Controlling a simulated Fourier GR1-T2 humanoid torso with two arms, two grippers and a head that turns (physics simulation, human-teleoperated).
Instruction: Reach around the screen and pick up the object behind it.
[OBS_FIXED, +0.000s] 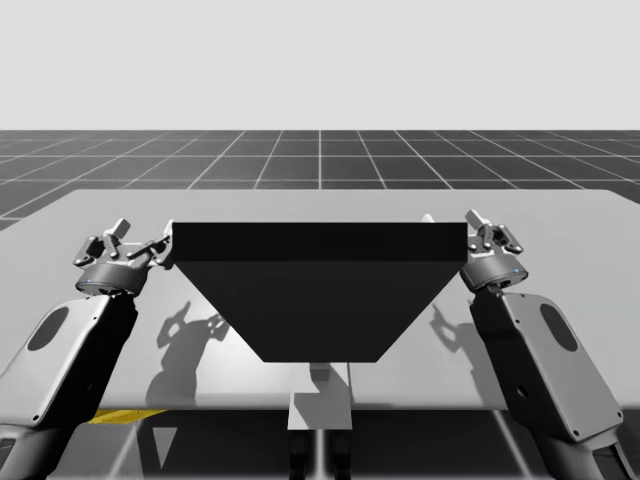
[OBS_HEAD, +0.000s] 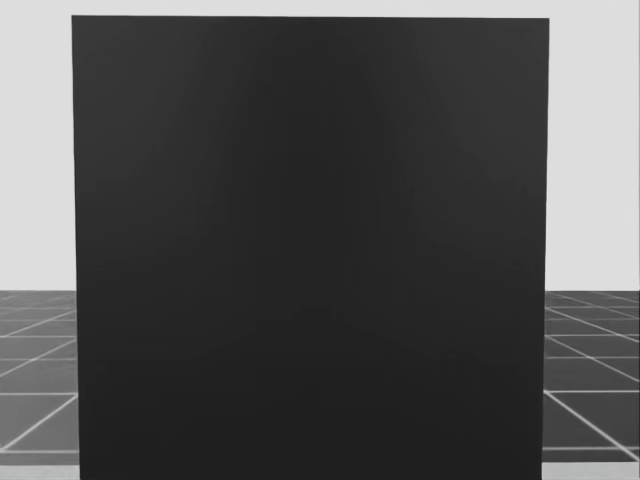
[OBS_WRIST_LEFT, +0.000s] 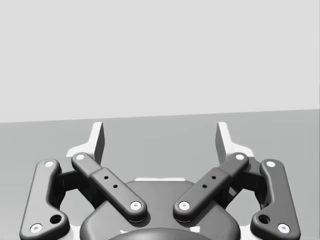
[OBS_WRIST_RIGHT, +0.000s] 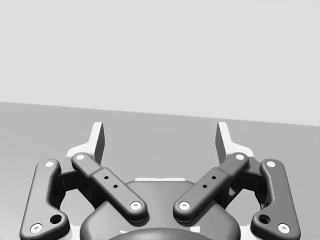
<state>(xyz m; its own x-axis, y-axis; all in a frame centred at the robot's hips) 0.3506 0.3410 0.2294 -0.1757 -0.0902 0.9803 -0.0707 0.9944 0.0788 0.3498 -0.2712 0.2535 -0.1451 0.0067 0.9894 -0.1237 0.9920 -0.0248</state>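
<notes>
Left hand (OBS_WRIST_LEFT: 160, 141) and right hand (OBS_WRIST_RIGHT: 160, 141) wide open, empty, at opposite ends of the screen (OBS_FIXED: 318, 290).

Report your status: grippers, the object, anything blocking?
Left gripper open, empty, at left edge of black screen. Right gripper open, empty, at its right edge. Object hidden behind it; screen in the way.

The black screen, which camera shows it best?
The high view: it shows the whole screen standing on the table, with my left gripper and right gripper at its two sides. The head view faces its flat front. Both wrist views look past it over the table.
</notes>
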